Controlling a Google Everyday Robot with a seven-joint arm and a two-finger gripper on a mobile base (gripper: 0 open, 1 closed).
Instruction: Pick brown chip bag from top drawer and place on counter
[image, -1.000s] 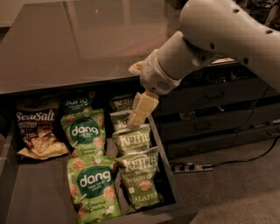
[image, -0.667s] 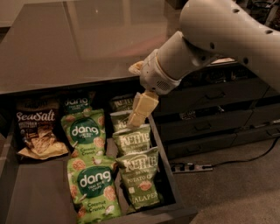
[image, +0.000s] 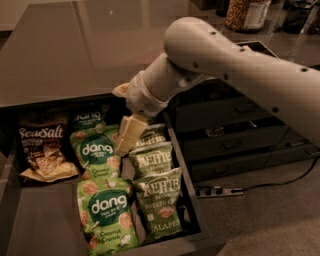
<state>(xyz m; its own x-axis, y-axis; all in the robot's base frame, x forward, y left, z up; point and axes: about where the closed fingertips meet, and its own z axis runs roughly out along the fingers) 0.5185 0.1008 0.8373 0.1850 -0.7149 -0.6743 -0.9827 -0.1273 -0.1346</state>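
The brown chip bag (image: 44, 150) with white "Sea Salt" lettering lies at the back left of the open top drawer (image: 35, 225). My gripper (image: 127, 136) hangs over the drawer's middle, above the green "dang" bags (image: 96, 150), to the right of the brown bag and apart from it. It holds nothing that I can see. The glossy grey-brown counter (image: 75, 50) stretches behind the drawer. My pale arm (image: 225, 60) reaches in from the right.
Another "dang" bag (image: 107, 212) lies at the drawer's front, and pale green "Kettle" bags (image: 159, 200) fill the right side. Narrow dark drawers (image: 230, 145) stand to the right. A power strip (image: 217, 191) with a cable lies on the floor. A jar (image: 245, 14) stands on the counter's far right.
My gripper has moved left, from over the Kettle bags to over the dang bags, nearer the brown bag. The bags have not moved.
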